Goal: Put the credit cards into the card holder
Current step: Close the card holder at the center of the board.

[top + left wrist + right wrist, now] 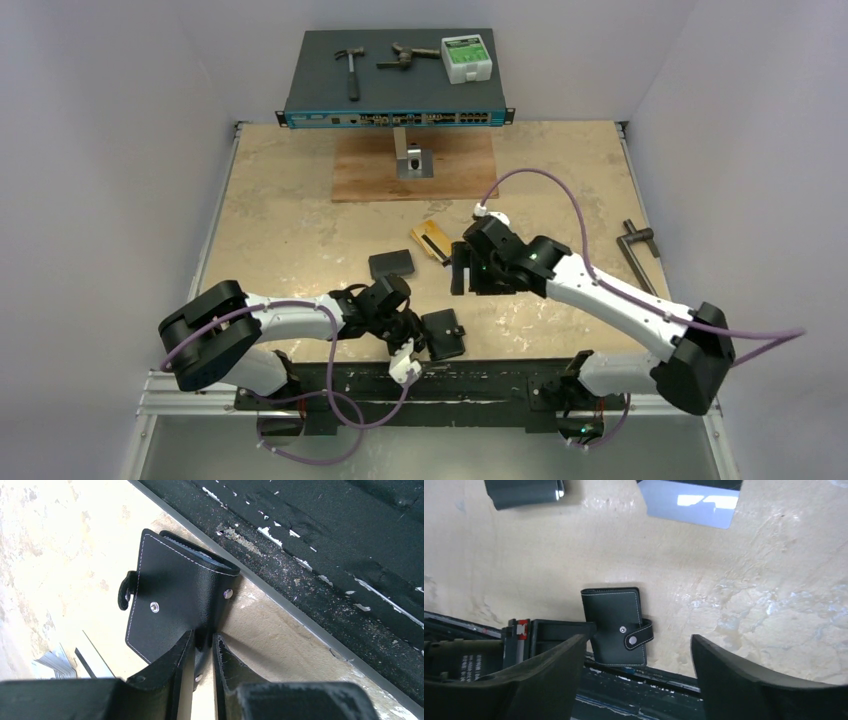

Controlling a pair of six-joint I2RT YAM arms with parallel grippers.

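The card holder (180,595), a black folded wallet with white stitching and a snap tab (639,637), lies at the table's near edge (443,333). My left gripper (203,636) is shut on the edge of the card holder, which sits pinched between the two fingers. Farther back over the table, my right gripper (638,645) hangs open and empty (460,268), looking down at the holder (616,625). A gold-orange credit card (432,240) lies just behind the right gripper. A silver card (691,502) shows at the top of the right wrist view, and pale cards (55,662) lie beyond the holder.
A plain black pouch (391,264) lies left of the cards. At the back, a wooden board (415,165) lies in front of a network switch (395,75) with tools on it. A metal tool (640,250) lies at the right. A black rail (480,375) borders the near edge.
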